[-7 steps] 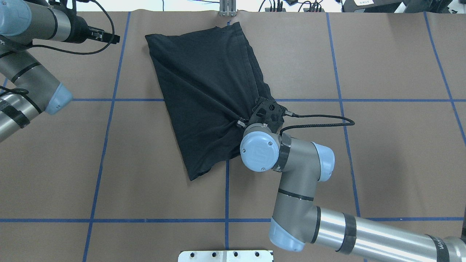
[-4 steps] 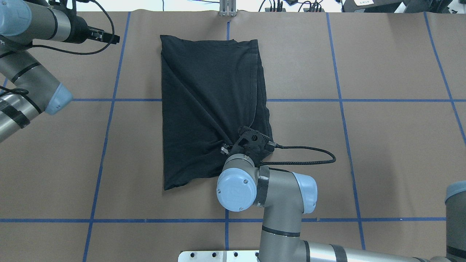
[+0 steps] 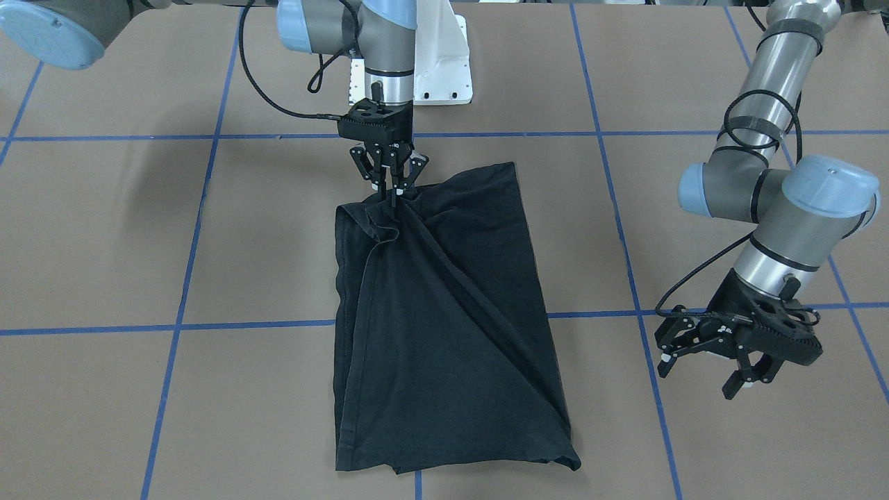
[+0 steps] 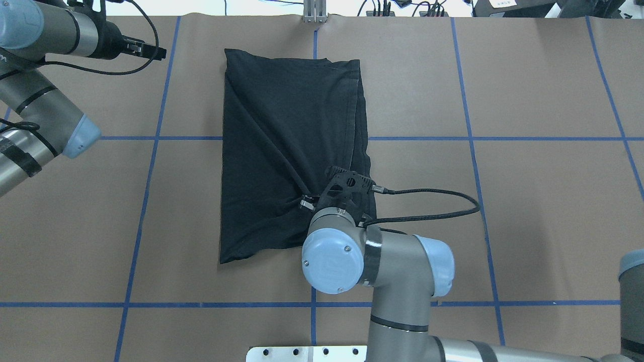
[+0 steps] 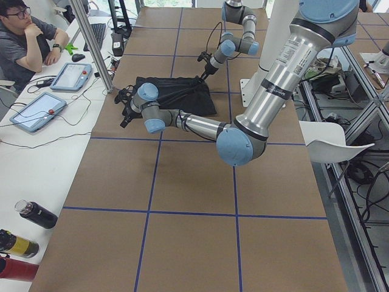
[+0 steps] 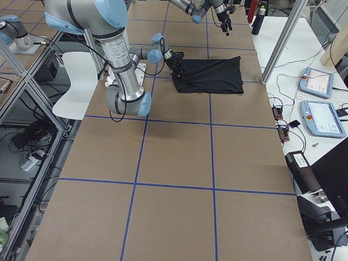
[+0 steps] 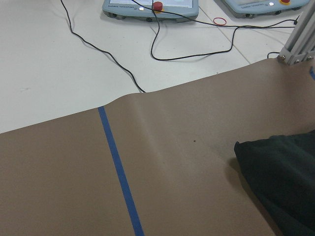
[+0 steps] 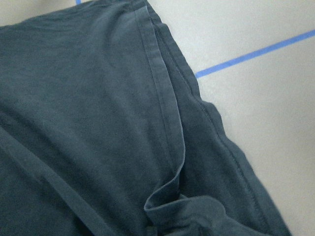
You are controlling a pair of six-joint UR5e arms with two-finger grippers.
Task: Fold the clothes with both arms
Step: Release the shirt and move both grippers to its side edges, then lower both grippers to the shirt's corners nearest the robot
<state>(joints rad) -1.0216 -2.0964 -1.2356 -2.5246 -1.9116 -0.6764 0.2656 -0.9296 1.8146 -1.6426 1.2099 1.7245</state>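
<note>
Since a second ago the black T-shirt (image 4: 282, 130) has swung from a slant to lie square with the blue tape lines (image 4: 503, 138), and the right arm (image 4: 397, 271) has drawn back toward the robot's side with it.

The brown bench (image 4: 528, 211) carries the shirt at its middle. The shirt is folded into a long rectangle with its long edges running near to far, and its far end lies close to the bench's far edge. It lies across two tape lines, and no print shows on the upper face. A raised diagonal crease runs from the far left corner to the near right part, where the cloth gathers into ridges.

The right pincer (image 3: 392, 191) points down there, starting to open on a bunched fold of the shirt beside its hem. The fold seems lifted slightly off the bench, though the wrist hides it from overhead.

The left arm (image 3: 778, 187) hangs well apart from the shirt on the left side. The left pincer (image 3: 694, 382) is spread wide above bare bench, holding nothing.
</note>
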